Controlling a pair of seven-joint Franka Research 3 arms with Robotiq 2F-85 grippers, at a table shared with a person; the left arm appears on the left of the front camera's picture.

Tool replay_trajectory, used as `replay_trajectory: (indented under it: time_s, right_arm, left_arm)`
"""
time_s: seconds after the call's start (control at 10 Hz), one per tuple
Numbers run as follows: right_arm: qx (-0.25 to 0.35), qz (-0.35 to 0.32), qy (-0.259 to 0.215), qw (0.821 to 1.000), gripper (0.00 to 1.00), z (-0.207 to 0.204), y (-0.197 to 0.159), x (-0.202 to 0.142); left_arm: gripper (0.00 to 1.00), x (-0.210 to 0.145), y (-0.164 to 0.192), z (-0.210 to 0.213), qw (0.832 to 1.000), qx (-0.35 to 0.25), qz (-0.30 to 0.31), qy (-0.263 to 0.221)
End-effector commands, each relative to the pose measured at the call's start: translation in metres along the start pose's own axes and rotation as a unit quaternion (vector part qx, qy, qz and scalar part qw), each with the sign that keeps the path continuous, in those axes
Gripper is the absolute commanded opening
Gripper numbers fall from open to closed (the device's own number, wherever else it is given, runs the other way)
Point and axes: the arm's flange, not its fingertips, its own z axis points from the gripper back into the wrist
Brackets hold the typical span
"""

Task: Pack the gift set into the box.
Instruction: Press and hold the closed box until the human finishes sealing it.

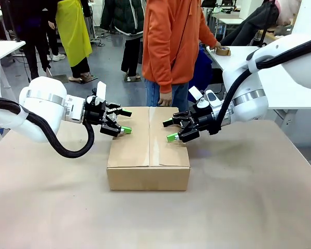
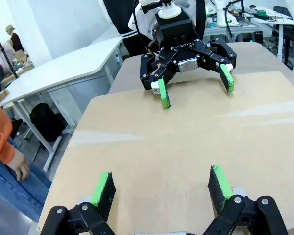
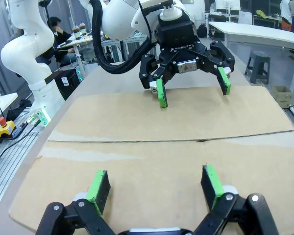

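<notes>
White arms with black cables, silver wrist bands, green-padded black gripper [image 1: 125, 122]

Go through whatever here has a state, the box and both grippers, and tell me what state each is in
box: flaps folded shut, centre seam showing, standing on the table.
left gripper: open, holding nothing, over the box's left side.
right gripper: open, holding nothing, over the box's right side.

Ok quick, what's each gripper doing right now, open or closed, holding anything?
Left gripper: open, holding nothing, over the box.
Right gripper: open, holding nothing, over the box.
</notes>
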Motion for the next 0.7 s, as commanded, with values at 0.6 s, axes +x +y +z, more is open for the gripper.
replay_trajectory:
  time_s: [0.6]
  right_arm:
    - [-0.001,0.001,0.002,1.0,1.0,-0.0038,0.0001,-0.0006]
  left_arm:
    - [1.0,-0.0012,-0.0046,0.0011,1.0,-0.004,-0.003,0.003]
